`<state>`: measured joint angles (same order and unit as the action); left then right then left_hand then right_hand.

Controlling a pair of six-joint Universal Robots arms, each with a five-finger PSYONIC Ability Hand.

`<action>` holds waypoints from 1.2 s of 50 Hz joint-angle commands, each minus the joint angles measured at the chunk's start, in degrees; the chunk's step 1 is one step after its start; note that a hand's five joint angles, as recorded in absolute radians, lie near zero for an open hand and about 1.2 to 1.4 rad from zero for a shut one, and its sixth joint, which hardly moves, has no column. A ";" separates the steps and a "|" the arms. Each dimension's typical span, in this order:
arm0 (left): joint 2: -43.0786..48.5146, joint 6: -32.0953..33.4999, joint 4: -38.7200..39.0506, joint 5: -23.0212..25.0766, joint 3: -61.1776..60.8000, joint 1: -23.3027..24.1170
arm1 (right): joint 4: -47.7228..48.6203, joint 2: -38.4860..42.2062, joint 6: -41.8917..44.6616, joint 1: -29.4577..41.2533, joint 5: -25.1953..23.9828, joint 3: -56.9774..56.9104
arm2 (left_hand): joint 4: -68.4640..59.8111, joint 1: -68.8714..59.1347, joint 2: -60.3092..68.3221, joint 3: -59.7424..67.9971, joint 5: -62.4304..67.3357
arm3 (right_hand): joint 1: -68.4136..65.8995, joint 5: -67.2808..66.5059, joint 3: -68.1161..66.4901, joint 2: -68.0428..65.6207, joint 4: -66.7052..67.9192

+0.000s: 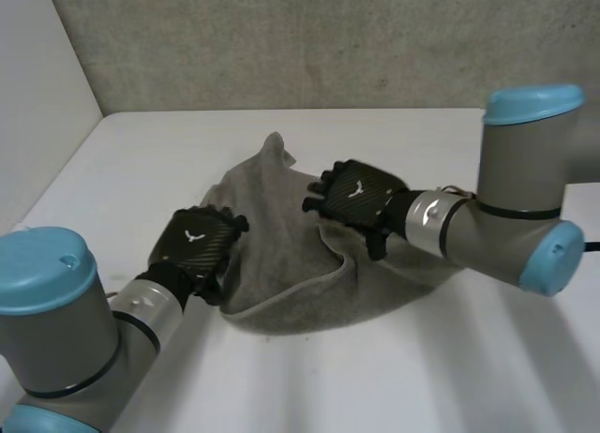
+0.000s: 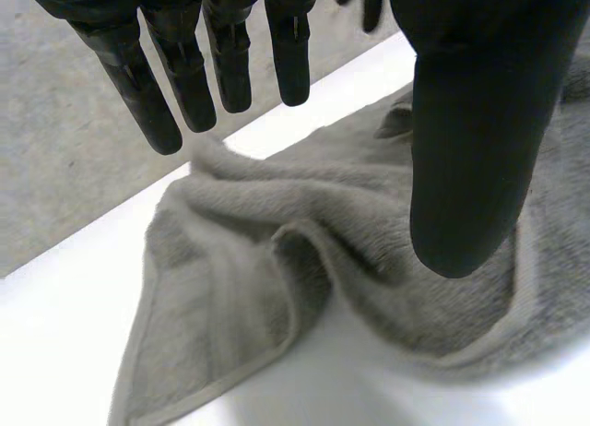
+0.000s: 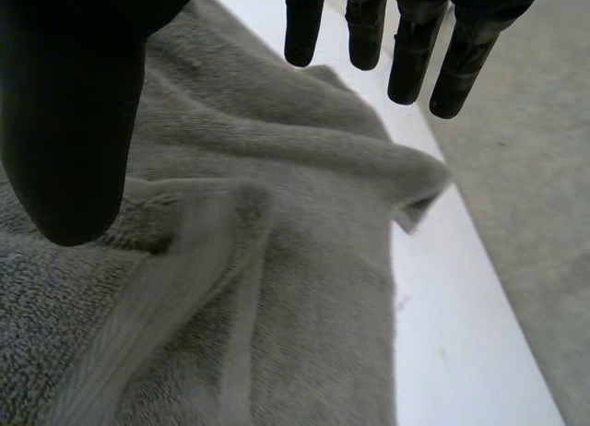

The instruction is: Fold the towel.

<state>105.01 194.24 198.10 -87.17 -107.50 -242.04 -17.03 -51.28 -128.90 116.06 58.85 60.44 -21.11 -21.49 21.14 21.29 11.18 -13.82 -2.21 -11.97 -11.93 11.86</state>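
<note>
A grey towel (image 1: 281, 264) lies crumpled in a loose heap in the middle of the white table (image 1: 141, 161), with a peak toward the far wall. My left hand (image 1: 197, 241) hovers over the towel's left edge, open, fingers (image 2: 184, 76) straight above the folds and holding nothing. My right hand (image 1: 356, 197) hovers over the towel's right side, open too, its fingers (image 3: 406, 57) spread above the rumpled towel (image 3: 258, 260). In the left wrist view the towel (image 2: 277, 260) shows a turned-over hemmed edge beneath the palm.
A rough grey wall (image 1: 300, 39) runs along the table's far edge, and a white panel (image 1: 37, 96) stands at the left. Bare table (image 1: 394, 377) lies in front of the towel and to both sides.
</note>
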 commanded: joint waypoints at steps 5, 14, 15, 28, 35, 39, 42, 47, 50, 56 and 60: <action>-1.30 -0.09 0.01 0.24 -2.54 -6.51 | -7.58 12.69 15.76 2.85 1.26 -10.69 | -2.22 -1.85 2.20 2.04 2.16 | -8.35 -9.96 -10.20 -10.23 10.31; -1.21 -0.17 0.10 1.91 -3.15 -7.30 | -7.32 15.07 18.68 3.56 2.94 -13.07 | -2.05 -1.68 2.03 1.88 1.99 | -38.65 -40.26 -40.51 -40.54 40.62; -1.21 -0.17 0.10 2.52 -3.33 -7.47 | -7.32 15.07 18.68 3.64 3.20 -13.33 | -2.05 -1.68 2.03 1.88 1.99 | -51.31 -52.92 -53.16 -53.20 53.27; 0.28 -0.09 1.67 6.74 -1.58 -7.83 | -4.15 3.05 10.35 2.50 3.46 -9.92 | -2.05 -1.68 2.03 1.88 1.99 | -66.18 -67.79 -68.03 -68.07 68.14; 4.84 0.09 4.40 12.54 1.85 -8.00 | -4.15 -5.04 1.38 -0.56 3.73 -3.59 | -2.22 -1.85 2.20 2.04 2.16 | -66.18 -67.79 -68.03 -68.07 68.14; 7.05 0.09 4.40 14.13 3.61 -8.00 | -4.59 -7.60 -0.65 -2.25 3.73 -0.77 | -2.22 -1.85 2.20 2.04 2.16 | -66.18 -67.79 -68.03 -68.07 68.14; 8.97 0.09 4.49 14.31 5.63 -8.09 | -4.25 -9.96 -1.79 -3.47 3.47 2.73 | -2.39 -2.02 2.37 2.21 2.32 | -66.18 -67.79 -68.03 -68.07 68.14; 12.50 -0.17 4.40 14.39 8.98 -8.09 | -3.45 -13.48 -3.28 -5.67 3.38 7.93 | -2.73 -2.35 2.70 2.55 2.66 | -66.18 -67.79 -68.03 -68.07 68.14; 14.78 -0.35 4.05 14.39 11.08 -8.00 | -2.75 -14.36 -4.51 -6.72 3.38 9.77 | -3.23 -2.86 3.21 3.05 3.17 | -66.18 -67.79 -68.03 -68.07 68.14; 16.98 -0.44 3.96 14.39 12.84 -7.92 | -0.56 -15.95 -7.06 -8.66 3.38 13.20 | -5.74 -5.36 5.72 5.56 5.67 | -66.18 -67.79 -68.03 -68.07 68.14; 18.65 -0.53 3.96 14.31 14.07 -7.04 | 0.94 -16.48 -7.51 -9.19 3.38 14.61 | -14.13 -13.76 14.11 13.95 14.07 | -66.18 -67.79 -68.03 -68.07 68.14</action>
<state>121.45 193.79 202.08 -72.75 -95.06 -249.99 -18.65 -66.64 -134.95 108.09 62.19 72.34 -23.40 -23.51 23.56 23.39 13.36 -79.33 -59.07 -69.61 -69.19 69.68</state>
